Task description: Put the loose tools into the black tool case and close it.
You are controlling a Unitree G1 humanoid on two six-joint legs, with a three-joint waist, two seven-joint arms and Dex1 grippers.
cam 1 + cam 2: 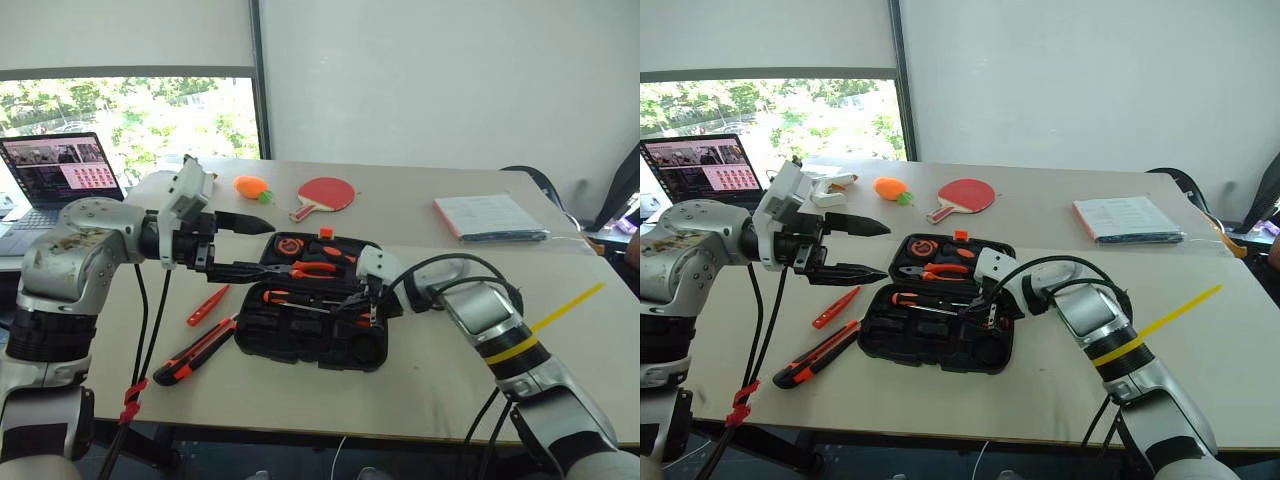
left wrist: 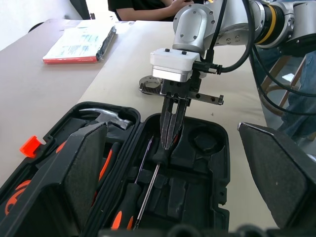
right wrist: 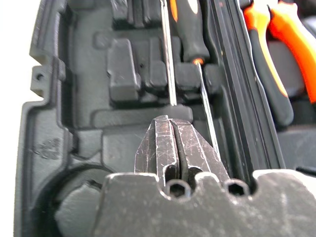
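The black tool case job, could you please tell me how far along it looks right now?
Partly done. Two screwdrivers already lie in the open black tool case. The right pincer is shut, empty, over the case's slots; the left pincer hangs open above the table. Left to do: the small orange screwdriver and utility knife on the table, then closing the lid.

A pale table point(image 1: 430, 370) carries the open black tool case point(image 1: 312, 330), a utility knife point(image 1: 193, 352), a small orange screwdriver point(image 1: 207, 305), a table-tennis paddle point(image 1: 324, 194) and what may be a booklet point(image 1: 489, 217).
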